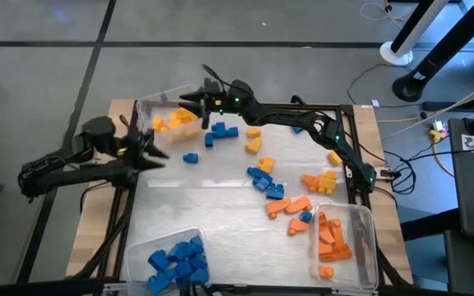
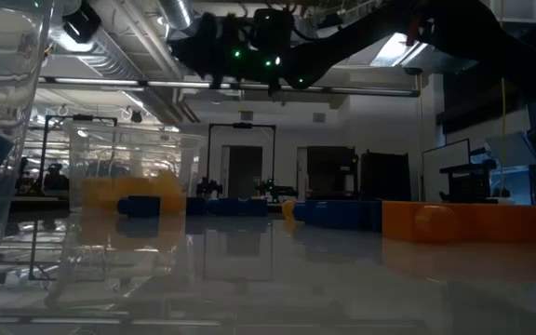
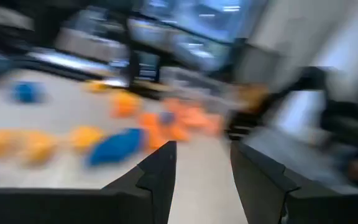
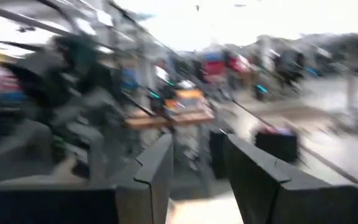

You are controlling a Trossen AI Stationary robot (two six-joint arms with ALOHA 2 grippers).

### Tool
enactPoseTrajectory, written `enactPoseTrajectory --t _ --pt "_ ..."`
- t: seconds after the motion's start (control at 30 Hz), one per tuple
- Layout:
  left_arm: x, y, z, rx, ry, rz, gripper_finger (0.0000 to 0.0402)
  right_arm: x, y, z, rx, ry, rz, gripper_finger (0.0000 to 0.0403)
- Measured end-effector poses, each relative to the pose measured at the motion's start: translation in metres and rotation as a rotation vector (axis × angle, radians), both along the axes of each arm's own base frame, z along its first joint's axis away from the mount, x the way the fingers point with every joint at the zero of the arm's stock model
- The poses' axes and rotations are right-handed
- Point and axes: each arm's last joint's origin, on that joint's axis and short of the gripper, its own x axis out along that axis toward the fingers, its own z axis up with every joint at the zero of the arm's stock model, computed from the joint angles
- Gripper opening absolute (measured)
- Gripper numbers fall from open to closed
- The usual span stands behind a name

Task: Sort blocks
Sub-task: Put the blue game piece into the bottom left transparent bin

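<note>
No brand, label or writing is reading legibly anywhere. The bench is carrying three clear bins: the yellow bin, the orange bin and the blue bin. The right claw is hovering over the yellow bin, fingers parted, nothing showing between them. The left claw is hanging just beside that bin, likewise parted and empty. The loose blocks are lying scattered well apart from both claws, mid-bench.
</note>
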Motion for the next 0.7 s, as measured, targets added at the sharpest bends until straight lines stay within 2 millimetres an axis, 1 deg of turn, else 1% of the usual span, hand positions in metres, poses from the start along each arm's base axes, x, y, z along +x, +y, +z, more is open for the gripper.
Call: enactPoseTrajectory --t 0.07,0.13,0.33,0.4,0.53,0.63,0.7 --pt "-0.005 -0.006 0.002 -0.043 -0.017 -0.106 0.0143 -0.002 0.003 0.007 -0.028 -0.063 0.078 0.0144" --pt "-0.01 -0.011 0.0 -0.072 -0.006 -0.165 0.0143 -0.005 0.007 0.013 -0.05 -0.12 0.157 0.0144" --pt "-0.017 -0.019 -0.014 -0.138 0.147 -0.25 0.0143 -0.009 0.028 0.026 -0.078 -0.227 0.371 0.0144" --pt "-0.014 -0.02 -0.019 -0.172 0.179 -0.274 0.0143 -0.01 0.036 0.029 -0.082 -0.252 0.423 0.0144" --pt "-0.004 -0.025 -0.036 -0.248 0.246 -0.337 0.0143 -0.01 0.045 0.031 -0.07 -0.261 0.47 0.0144" --pt "0.007 -0.031 -0.047 -0.264 0.247 -0.414 0.0143 -0.01 0.046 0.031 -0.08 -0.252 0.495 0.0144" --pt "0.013 -0.037 -0.049 -0.257 0.214 -0.477 0.0143 -0.01 0.049 0.03 -0.095 -0.243 0.526 0.0144"
